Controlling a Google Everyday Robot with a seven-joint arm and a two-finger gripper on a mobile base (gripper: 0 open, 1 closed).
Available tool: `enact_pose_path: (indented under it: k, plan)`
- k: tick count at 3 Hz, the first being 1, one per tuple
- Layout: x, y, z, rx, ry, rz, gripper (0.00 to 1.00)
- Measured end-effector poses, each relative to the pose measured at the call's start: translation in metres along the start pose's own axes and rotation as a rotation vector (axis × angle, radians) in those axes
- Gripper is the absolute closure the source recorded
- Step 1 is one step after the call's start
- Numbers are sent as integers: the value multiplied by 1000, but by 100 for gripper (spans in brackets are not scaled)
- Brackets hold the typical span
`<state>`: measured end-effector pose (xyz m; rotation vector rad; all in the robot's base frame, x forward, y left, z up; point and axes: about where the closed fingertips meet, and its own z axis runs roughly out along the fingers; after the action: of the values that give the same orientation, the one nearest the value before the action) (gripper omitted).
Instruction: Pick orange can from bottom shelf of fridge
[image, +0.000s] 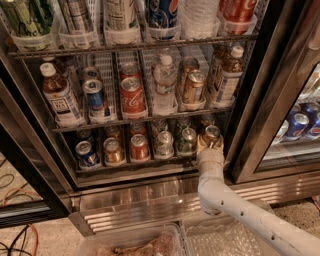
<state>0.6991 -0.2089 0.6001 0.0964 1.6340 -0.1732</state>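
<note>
The orange can (211, 133), dull copper with a silver top, stands at the right end of the bottom shelf (135, 164), a short wire rack low in the open fridge (260, 100). My gripper (210, 144) is at this can, right in front of and around its lower body, with the pale arm (220, 195) reaching up from the lower right. The can stands upright on the shelf.
The same shelf holds a blue can (86, 153), a golden can (113, 150), a red-orange can (139, 146) and two greenish-silver cans (188, 140). The tier above holds bottles and a Coca-Cola can (131, 95). A clear bin (135, 242) lies below. The door frame stands close on the right.
</note>
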Motion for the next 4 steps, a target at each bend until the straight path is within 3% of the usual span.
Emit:
enact_pose_path:
  k: [3, 4]
  plan:
    - [-70, -14, -17, -72, -135, -32, 100]
    - [-88, -17, -42, -128, -164, -8, 100]
